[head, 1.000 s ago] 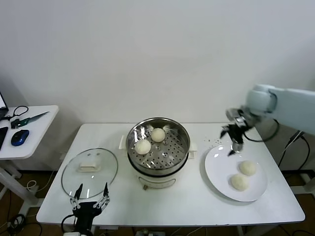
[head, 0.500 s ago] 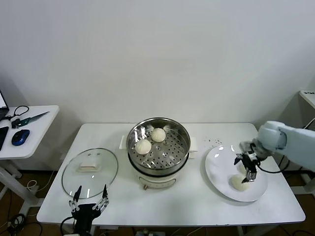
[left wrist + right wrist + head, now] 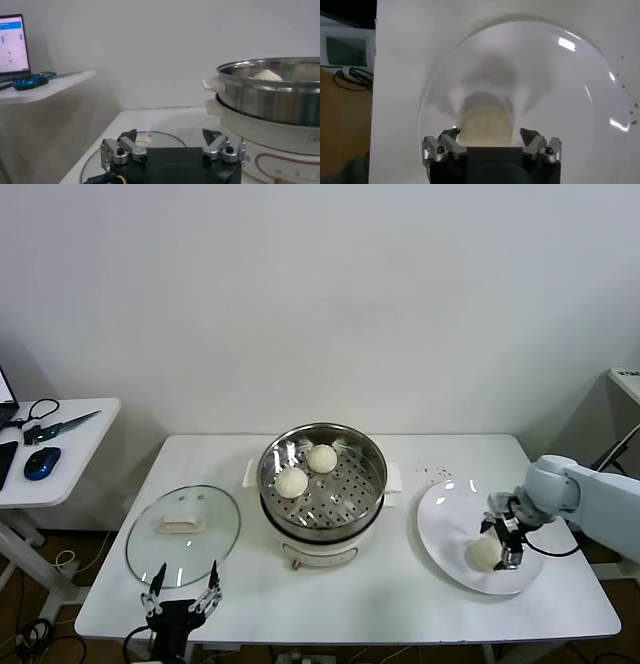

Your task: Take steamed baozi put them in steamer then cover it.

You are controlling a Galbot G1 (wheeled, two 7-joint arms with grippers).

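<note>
right gripper is sitting low over the white plate at the right of the table, its fingers spread wide on either side of a steamed baozi, apparently so the pads can close on the soft bun from both sides; in the right wrist view the bun is lying between the open fingers, not yet squeezed. two more buns are already resting on the perforated tray of the steamer, which is standing uncovered mid-table. the cover is lying flat to the left, near the idle left gripper, which is waiting open at the near edge, probably placed to reach the lid later.
</note>
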